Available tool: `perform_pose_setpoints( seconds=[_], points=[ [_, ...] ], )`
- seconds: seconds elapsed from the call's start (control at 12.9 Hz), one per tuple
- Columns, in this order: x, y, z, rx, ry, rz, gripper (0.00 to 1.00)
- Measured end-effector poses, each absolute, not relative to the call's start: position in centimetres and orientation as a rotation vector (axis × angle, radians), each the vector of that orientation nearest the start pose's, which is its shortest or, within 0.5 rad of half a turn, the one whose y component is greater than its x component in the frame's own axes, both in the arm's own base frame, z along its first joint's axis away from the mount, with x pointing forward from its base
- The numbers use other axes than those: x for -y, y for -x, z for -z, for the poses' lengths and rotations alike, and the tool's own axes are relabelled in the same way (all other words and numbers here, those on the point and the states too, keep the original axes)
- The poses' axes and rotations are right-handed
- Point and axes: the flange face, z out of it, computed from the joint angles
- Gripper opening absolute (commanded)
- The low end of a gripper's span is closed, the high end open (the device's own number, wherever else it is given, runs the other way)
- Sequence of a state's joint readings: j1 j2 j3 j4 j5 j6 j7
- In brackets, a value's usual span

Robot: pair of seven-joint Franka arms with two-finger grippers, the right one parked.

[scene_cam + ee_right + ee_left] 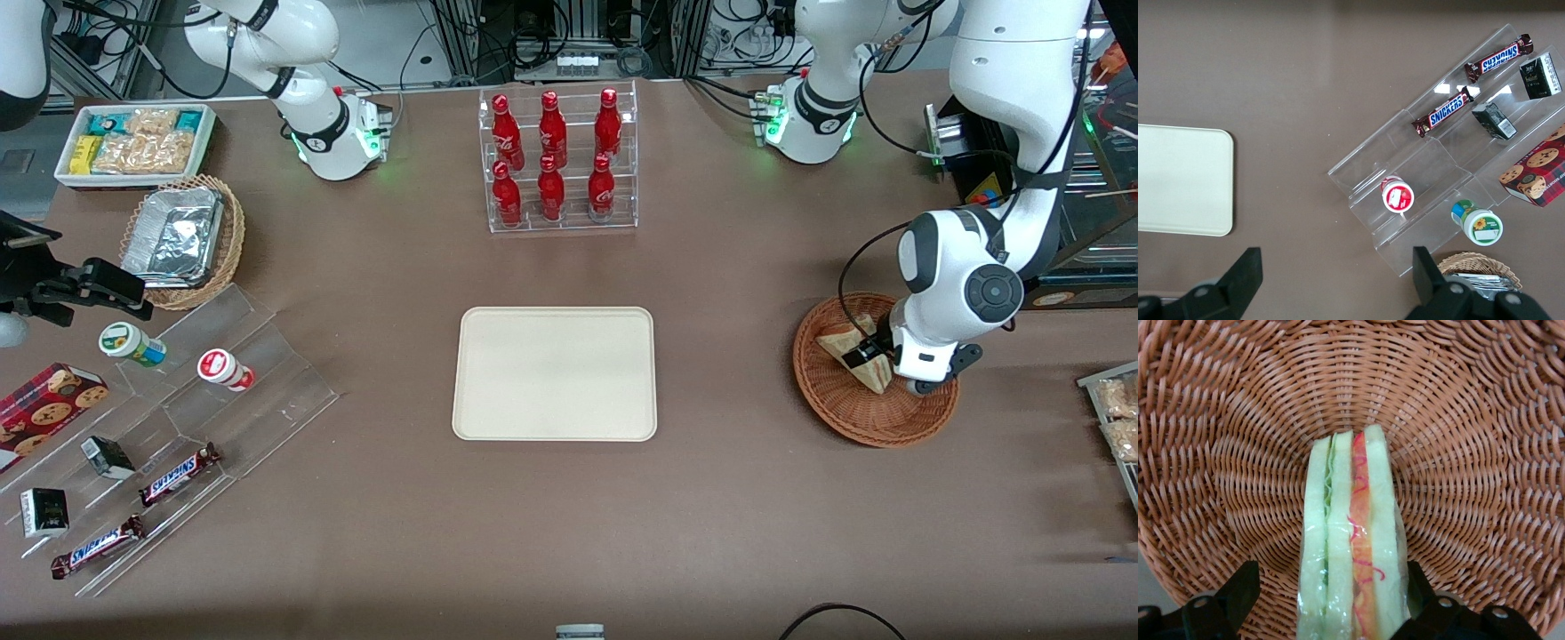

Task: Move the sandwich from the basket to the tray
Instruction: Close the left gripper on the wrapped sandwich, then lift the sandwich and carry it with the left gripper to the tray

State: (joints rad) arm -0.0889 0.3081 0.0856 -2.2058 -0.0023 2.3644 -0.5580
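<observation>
Sandwich point(1351, 540): in basket point(831, 404), not lifted. End effector point(1331, 603): down in basket, fingers spread, one each side of sandwich, one apart from it and one close beside it; no grip evident. Tray point(556, 373): bare. Outstanding: grasp, lift, transfer, release.

Even overhead lighting on the front view, table point(711, 516) bright and sharp — soft short shadows under the tray point(554, 373) and basket point(836, 413). Glare on the foil container point(173, 236) and acrylic shelf point(249, 373). Wrist view: gripper point(1331, 613) low in the basket, sandwich point(1351, 540) slightly soft and overexposed — fingers point(1238, 597) dark
</observation>
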Motion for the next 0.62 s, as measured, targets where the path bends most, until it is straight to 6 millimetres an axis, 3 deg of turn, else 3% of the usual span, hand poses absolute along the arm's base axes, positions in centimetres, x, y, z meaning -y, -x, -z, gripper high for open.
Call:
perform_pose_setpoints(
  seconds=[0.31,0.54,0.62],
  points=[
    [0.20,-53.71,-22.60,0.880,2.956,-0.222,0.58],
    [0.25,-53.74,-22.56,0.956,2.969,-0.236,0.36],
    [0.25,-53.77,-22.61,0.958,2.969,-0.235,0.34]
  ],
)
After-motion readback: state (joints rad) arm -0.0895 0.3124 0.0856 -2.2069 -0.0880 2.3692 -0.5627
